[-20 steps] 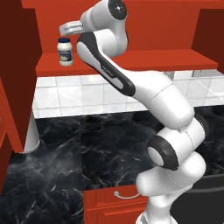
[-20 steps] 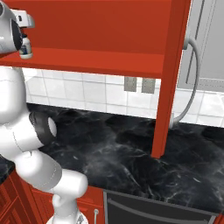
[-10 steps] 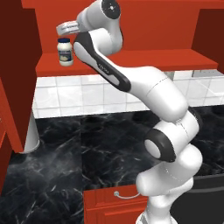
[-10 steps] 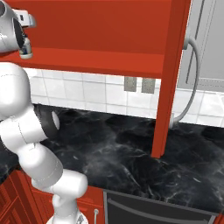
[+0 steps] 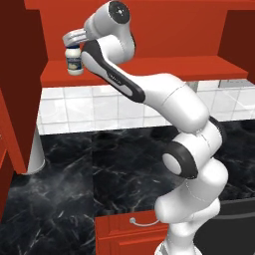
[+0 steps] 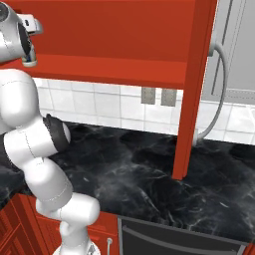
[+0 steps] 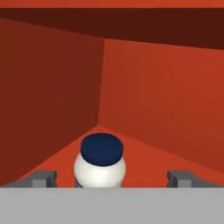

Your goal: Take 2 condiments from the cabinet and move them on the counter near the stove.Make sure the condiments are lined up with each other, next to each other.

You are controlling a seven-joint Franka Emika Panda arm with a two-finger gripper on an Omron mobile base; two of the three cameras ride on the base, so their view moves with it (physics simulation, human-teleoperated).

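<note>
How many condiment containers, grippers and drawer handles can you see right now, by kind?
White jar with dark blue lid: 1, standing on the cabinet shelf, ahead of the open fingers of the gripper
Gripper: 1
Silver drawer handles: 1 in the left base view
Total: 3
</note>
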